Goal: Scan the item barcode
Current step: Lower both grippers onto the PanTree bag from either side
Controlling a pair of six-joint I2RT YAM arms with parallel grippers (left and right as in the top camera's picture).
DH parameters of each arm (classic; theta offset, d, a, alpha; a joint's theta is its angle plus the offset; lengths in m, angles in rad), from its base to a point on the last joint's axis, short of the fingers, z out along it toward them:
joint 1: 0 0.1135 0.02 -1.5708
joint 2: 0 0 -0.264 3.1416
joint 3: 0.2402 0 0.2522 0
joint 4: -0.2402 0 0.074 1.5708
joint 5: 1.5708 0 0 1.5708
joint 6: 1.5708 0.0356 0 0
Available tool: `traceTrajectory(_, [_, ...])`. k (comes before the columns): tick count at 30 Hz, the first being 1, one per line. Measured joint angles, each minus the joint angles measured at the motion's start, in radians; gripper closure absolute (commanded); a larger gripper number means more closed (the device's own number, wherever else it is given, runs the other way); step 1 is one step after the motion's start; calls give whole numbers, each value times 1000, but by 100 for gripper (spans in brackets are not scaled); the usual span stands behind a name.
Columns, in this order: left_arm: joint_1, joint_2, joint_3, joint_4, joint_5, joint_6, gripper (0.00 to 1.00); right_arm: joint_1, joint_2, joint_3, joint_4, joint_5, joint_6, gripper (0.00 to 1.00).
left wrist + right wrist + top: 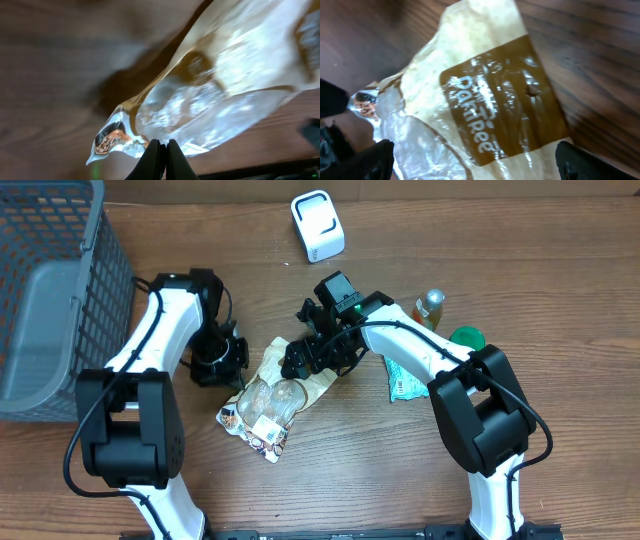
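Near the middle of the tabletop (400, 480), the clear snack bag (265, 395) lay flat, well apart from the white scanner (318, 225) by the far edge, so it likely needed lifting. The right pincer (480, 165) hung spread wide above its brown label, arm reaching inward. The left pincer (160, 150), fingers together, pointed down at the bag's edge, moving above it without touching.
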Motion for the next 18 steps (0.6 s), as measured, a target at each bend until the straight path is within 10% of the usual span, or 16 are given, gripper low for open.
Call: traceTrajectory(18, [-45, 0, -205, 148, -60, -6, 96, 22, 21, 0, 0, -50, -23, 0])
